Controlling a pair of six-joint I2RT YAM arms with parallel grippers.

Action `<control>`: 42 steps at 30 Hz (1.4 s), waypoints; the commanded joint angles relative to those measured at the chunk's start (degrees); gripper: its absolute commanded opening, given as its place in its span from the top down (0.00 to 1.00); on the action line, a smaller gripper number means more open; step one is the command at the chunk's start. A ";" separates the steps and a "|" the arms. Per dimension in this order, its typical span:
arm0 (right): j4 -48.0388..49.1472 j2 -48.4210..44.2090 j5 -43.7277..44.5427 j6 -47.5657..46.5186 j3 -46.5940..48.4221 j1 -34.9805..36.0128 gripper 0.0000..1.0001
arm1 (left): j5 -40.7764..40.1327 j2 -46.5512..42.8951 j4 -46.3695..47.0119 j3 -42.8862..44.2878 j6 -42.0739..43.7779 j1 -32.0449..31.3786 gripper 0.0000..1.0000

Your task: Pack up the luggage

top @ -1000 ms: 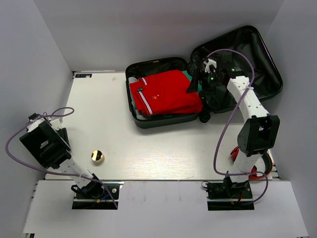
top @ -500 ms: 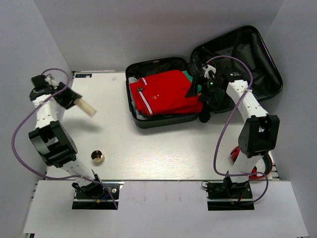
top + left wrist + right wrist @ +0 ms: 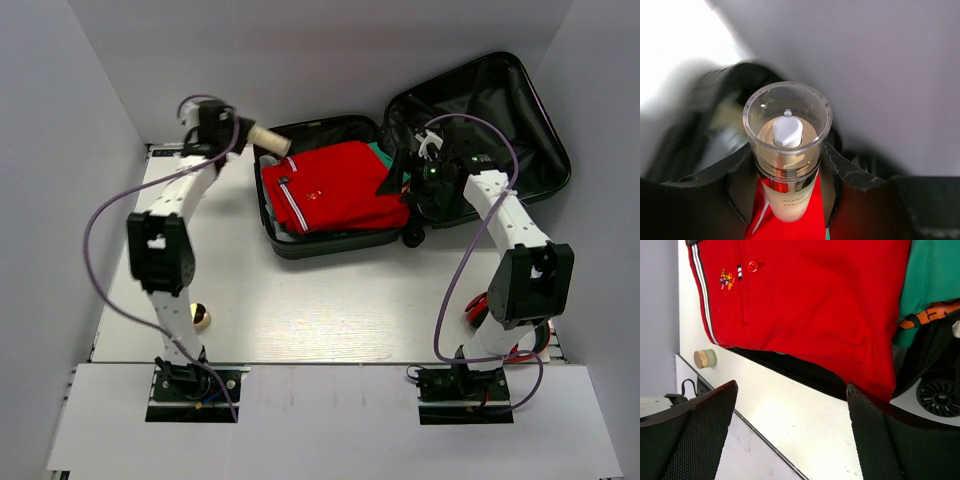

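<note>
The luggage point(image 3: 322, 246), a black suitcase, lies open at the back of the table with its lid point(image 3: 520, 110) raised to the right. A folded red shirt point(image 3: 335, 185) fills the lower half, over a green garment point(image 3: 932, 275). My left gripper point(image 3: 245, 132) is shut on a cream pump bottle with a clear cap point(image 3: 268, 139), held level above the suitcase's back-left corner. In the left wrist view the bottle point(image 3: 786, 165) sits between both fingers point(image 3: 740, 190), red shirt point(image 3: 812, 220) below. My right gripper point(image 3: 398, 176) hangs open over the shirt's right edge, empty point(image 3: 790, 440).
A small gold round jar point(image 3: 199, 317) sits on the table near the left arm's lower link, also seen as the jar point(image 3: 705, 358) from the right wrist. A suitcase wheel point(image 3: 939, 396) faces the front. White walls enclose the table on three sides. A red item point(image 3: 475, 305) lies by the right arm.
My left arm has swung from the left wall up and right to the suitcase's back-left corner, carrying the bottle. The right arm has barely shifted, still open.
</note>
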 commanded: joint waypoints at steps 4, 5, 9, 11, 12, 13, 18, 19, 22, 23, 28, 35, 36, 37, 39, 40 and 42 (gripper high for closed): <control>5.87 -3.16 -2.60 3.22 -3.06 -0.44 0.10 | -25.05 21.41 11.41 27.81 3.35 -10.67 1.00; 5.88 -3.17 -2.52 2.95 -3.06 -0.18 0.10 | -24.26 23.96 13.60 30.04 2.93 -10.94 1.00; 3.77 -2.73 -0.50 1.55 -2.27 -0.44 0.10 | -19.25 26.02 22.30 19.69 0.72 -11.03 0.29; 3.77 -2.91 -0.67 1.63 -2.36 -0.45 0.10 | -17.23 23.20 25.49 16.72 8.09 -11.82 0.00; 3.77 -2.99 -0.76 1.55 -2.71 -0.36 0.10 | -16.70 21.19 24.79 15.58 10.29 -12.00 0.00; 3.86 -2.73 -1.72 1.72 -2.45 -0.27 0.10 | -15.22 18.82 24.27 14.78 15.10 -12.17 0.00; 4.30 -3.08 -3.74 1.81 -3.49 -0.36 0.10 | -0.83 5.90 25.15 4.59 29.78 -11.56 0.00; 4.21 -3.34 -4.01 1.46 -3.59 -0.18 0.10 | 0.43 4.23 22.01 1.19 31.13 -11.21 0.00; 3.86 -4.05 -3.22 -0.03 -4.91 -0.27 0.10 | 0.88 -7.44 11.47 -4.27 36.49 -9.54 0.00; 3.42 -4.22 -2.35 -1.08 -5.08 -0.10 0.10 | 1.06 -11.22 5.95 -4.91 37.46 -8.75 0.00; -2.72 -4.57 6.68 -6.18 -4.47 0.08 0.10 | -8.64 -24.16 -25.61 -4.92 47.13 -5.33 0.00; -4.67 -5.45 10.93 -8.39 -6.66 0.08 0.10 | -20.90 -37.59 -67.97 -19.00 35.83 1.18 0.00; -4.67 -5.63 10.58 -8.30 -6.93 0.17 0.10 | -23.18 -40.85 -68.72 -21.67 33.97 1.36 0.00; -4.67 -5.54 10.49 -8.04 -7.02 0.17 0.10 | -23.11 -44.36 -68.90 -23.88 33.52 2.49 0.00; -4.40 -5.45 9.70 -7.51 -7.19 0.26 0.10 | -20.76 -48.15 -68.11 -33.19 32.29 5.30 0.00; -4.23 -5.45 9.53 -7.25 -7.45 0.17 0.10 | -20.30 -49.91 -67.94 -36.26 30.98 6.01 0.00; -3.88 -5.45 8.39 -6.63 -7.81 0.26 0.10 | -18.12 -51.50 -66.89 -41.18 29.82 8.65 0.00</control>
